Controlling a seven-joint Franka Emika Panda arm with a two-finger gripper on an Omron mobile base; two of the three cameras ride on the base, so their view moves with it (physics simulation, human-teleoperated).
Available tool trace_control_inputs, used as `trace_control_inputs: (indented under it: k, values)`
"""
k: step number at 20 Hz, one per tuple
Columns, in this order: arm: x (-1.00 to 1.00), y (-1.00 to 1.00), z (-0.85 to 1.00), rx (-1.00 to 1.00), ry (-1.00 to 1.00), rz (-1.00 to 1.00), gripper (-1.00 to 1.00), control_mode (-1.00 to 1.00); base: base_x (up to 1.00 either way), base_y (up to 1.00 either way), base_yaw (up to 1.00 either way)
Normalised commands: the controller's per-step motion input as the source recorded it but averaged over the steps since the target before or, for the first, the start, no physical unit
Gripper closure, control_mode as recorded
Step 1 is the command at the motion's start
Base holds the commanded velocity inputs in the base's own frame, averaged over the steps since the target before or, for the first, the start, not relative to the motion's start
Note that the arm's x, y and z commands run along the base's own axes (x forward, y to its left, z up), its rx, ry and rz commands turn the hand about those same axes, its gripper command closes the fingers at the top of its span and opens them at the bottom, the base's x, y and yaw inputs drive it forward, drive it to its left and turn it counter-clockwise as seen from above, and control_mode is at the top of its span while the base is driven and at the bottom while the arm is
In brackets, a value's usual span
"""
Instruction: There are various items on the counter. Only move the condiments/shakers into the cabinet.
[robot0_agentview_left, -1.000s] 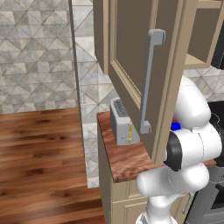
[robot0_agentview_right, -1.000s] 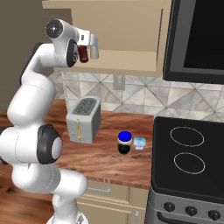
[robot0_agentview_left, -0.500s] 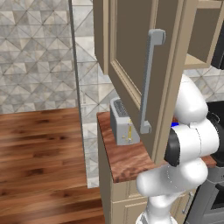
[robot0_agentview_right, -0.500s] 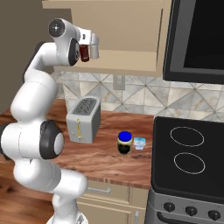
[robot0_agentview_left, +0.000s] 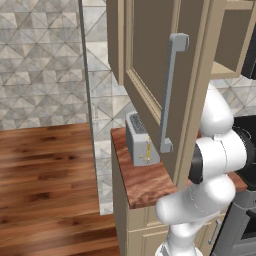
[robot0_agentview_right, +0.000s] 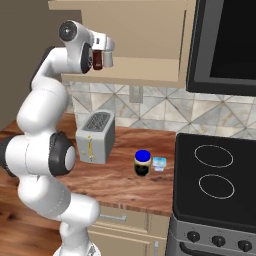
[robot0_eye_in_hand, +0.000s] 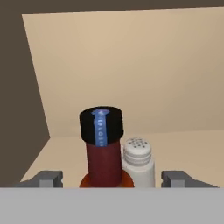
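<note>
In the hand view the dark red sauce bottle (robot0_eye_in_hand: 103, 153) with its black cap stands upright inside the cabinet (robot0_eye_in_hand: 131, 65). My gripper (robot0_eye_in_hand: 113, 179) is open, with a finger well clear on each side of the bottle. The pale grey shaker (robot0_eye_in_hand: 139, 159) stands just right of the bottle, touching or nearly touching it. The bottle's base is hidden. From the right base view, my gripper (robot0_agentview_right: 103, 54) is raised at the open cabinet's shelf (robot0_agentview_right: 130, 75), with the bottle (robot0_agentview_right: 97, 59) at it. The cabinet door (robot0_agentview_left: 150, 70) hangs open with its grey bar handle (robot0_agentview_left: 170, 90).
On the wooden counter (robot0_agentview_right: 120, 182) stand a silver toaster (robot0_agentview_right: 95, 136), a dark jar with a blue lid (robot0_agentview_right: 143, 162) and a small pale container (robot0_agentview_right: 159, 163). A black stove (robot0_agentview_right: 220, 175) lies to the right, a dark microwave (robot0_agentview_right: 225, 40) above it. The open door juts over the counter (robot0_agentview_left: 145, 182).
The gripper was shut on the bottle and has now opened, leaving the bottle standing between the spread fingers. The arm has visibly shifted.
</note>
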Motion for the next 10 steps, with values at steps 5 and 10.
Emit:
trace_control_inputs:
  k: [5,10]
  values:
    - [0.08,0.0,0.0,0.0,0.0,0.0,-1.0,-1.0,0.0,0.0,0.0]
    - [0.02,0.0,-0.02,0.0,0.0,0.0,-1.0,-1.0,0.0,0.0,0.0]
